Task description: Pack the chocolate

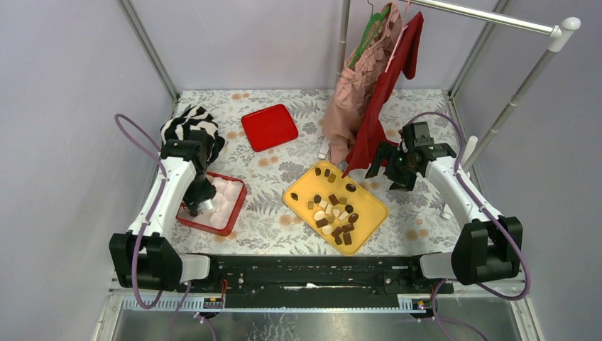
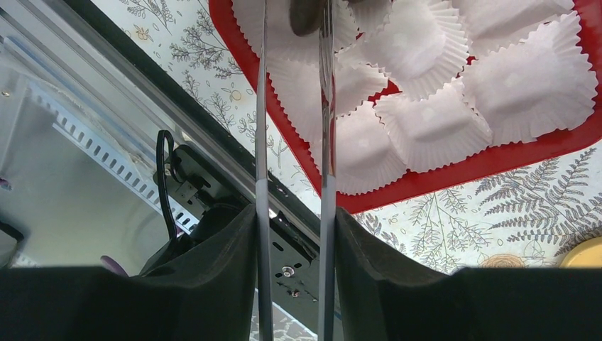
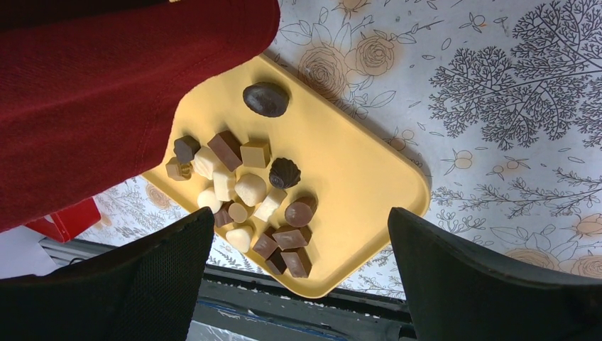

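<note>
Chocolate [image 1: 334, 213] lies on the yellow tray [image 1: 369, 206], in the middle. The right gripper [image 1: 383, 172] hangs wide open beside it, with a red cloth [image 3: 106, 85] close by. At lower left, the left gripper [image 1: 201, 204] is over the red box [image 2: 468, 168]. A dark piece [image 2: 305, 18] sits between its blades. I cannot tell if it is squeezed.

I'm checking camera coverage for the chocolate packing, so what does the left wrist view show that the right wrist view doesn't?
Only the left wrist view: white paper cups and one dark chocolate at the top edge, between the thin fingers of the left gripper. Only the right wrist view: the heap of chocolates and a red garment covering one end of the yellow tray. Both: the floral table cover, that tray, a sliver in the left view, and probably the red box, just a corner in the right view.
</note>
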Action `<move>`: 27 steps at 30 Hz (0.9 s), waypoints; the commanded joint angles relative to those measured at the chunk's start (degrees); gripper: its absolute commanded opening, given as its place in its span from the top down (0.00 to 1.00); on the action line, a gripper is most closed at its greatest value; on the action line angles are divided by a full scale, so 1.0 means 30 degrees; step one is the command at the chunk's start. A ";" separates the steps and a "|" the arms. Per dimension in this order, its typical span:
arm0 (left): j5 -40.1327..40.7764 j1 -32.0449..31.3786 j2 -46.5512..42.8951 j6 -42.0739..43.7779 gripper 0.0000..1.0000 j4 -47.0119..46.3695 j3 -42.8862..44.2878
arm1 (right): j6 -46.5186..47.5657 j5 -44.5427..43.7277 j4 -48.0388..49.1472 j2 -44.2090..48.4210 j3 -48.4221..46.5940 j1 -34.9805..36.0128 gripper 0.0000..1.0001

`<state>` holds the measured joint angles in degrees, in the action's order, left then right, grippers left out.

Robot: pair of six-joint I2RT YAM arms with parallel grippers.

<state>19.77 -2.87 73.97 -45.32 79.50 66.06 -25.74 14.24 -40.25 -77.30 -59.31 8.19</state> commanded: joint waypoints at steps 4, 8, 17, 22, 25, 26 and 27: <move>0.0728 0.0167 -0.0405 0.0038 0.56 -0.0236 0.0510 | -0.0018 0.0087 0.0135 0.0643 -0.0064 -0.0070 0.00; 0.0187 0.0127 -0.0848 0.0874 0.57 0.0063 0.3384 | -0.0005 -0.0044 -0.0014 0.0775 -0.0077 -0.0083 0.00; -0.2275 -0.6716 -0.0154 0.1780 0.59 -0.4781 0.4474 | 0.0007 -0.0163 -0.0426 0.0629 -0.1192 -0.0088 0.00; -0.4293 -1.0328 0.2694 0.3008 0.60 -0.5881 0.5477 | -0.0152 -0.0602 -0.0533 0.1021 -0.0904 -0.0071 0.00; -0.5570 -1.1561 0.3481 0.3979 0.60 -0.6510 0.5846 | -0.0105 -0.0839 -0.0705 0.1012 -0.0960 -0.0066 0.00; -0.6334 -1.1784 0.3758 0.4315 0.60 -0.6659 0.5933 | -0.0091 -0.0874 -0.0778 0.0970 -0.1011 -0.0081 0.00; -0.7353 -1.2027 0.4115 0.4573 0.60 -0.6762 0.5973 | -0.0117 -0.0886 -0.0791 0.0946 -0.1029 -0.0065 0.00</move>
<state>6.74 -36.40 84.95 -36.69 63.81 80.93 -25.80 12.95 -41.54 -75.81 -60.25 8.19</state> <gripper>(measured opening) 0.398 0.995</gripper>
